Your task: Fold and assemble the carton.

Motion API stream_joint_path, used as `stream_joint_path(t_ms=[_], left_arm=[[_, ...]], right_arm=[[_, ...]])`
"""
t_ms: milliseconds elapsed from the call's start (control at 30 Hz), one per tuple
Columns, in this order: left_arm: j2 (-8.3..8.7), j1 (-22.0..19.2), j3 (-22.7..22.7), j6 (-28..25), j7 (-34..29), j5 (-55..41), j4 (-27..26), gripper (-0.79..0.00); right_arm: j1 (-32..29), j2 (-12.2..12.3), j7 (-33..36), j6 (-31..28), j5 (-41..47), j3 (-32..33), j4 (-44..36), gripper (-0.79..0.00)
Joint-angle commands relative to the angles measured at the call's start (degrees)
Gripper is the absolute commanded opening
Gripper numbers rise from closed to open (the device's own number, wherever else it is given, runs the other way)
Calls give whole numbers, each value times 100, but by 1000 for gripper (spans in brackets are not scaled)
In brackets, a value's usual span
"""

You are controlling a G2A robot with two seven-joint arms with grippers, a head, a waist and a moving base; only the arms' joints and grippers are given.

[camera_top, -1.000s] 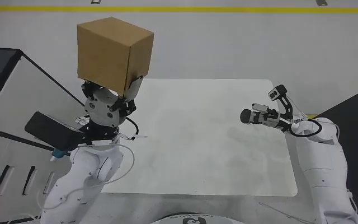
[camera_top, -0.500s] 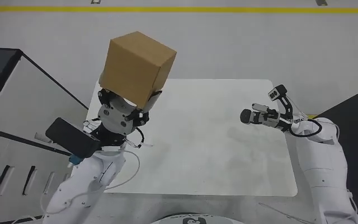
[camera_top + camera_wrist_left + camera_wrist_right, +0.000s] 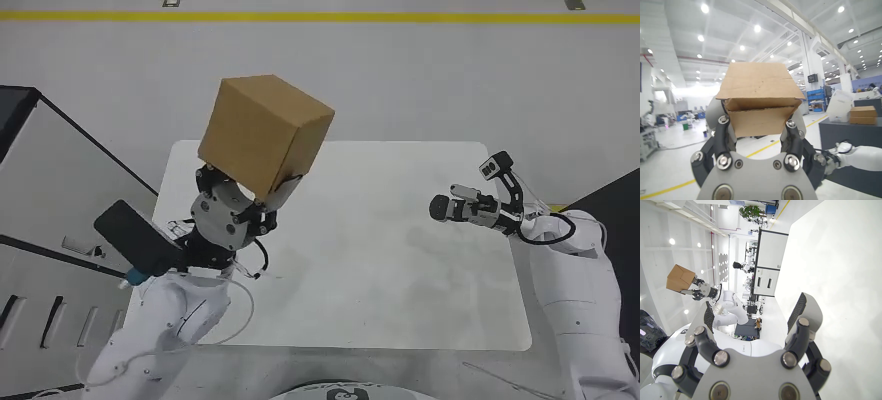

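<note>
A brown cardboard carton (image 3: 265,130), folded into a box with its lower end not fully closed, is held up in the air over the left part of the white table (image 3: 400,260). My left gripper (image 3: 250,195) is under it and shut on its lower end. In the left wrist view the carton (image 3: 757,94) sits between the two fingers (image 3: 723,123), with a flap edge showing. My right gripper (image 3: 440,207) hangs over the table's right side, open and holding nothing. Its own view shows the spread pads (image 3: 797,309) and, far off, the carton (image 3: 679,279) in the left gripper (image 3: 693,286).
A dark-framed cabinet (image 3: 40,130) stands just left of the table. A yellow floor line (image 3: 400,17) runs along the far side. The table's middle (image 3: 380,240) is bare white surface between the two arms.
The left arm has carried the carton to the right, from beyond the table's left edge to over its left part, and turned it slightly. The right arm has not moved.
</note>
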Motion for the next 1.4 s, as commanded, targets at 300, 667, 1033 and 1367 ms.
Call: stream_joint_path(t_ms=[300,667,1033,1367], left_arm=[[-60,349,114,-386,-299,-1170,-211,-785],[-202,198,388,-331,11,-2017,-211,-785],[-355,26,690,-571,311,-2926,-211,-785],[-382,-7,465,-624,-76,-2164,-211,-785]], right_arm=[[0,0,0,0,0,0,0,0],[0,0,0,0,0,0,0,0],[0,0,0,0,0,0,0,0],[0,0,0,0,0,0,0,0]])
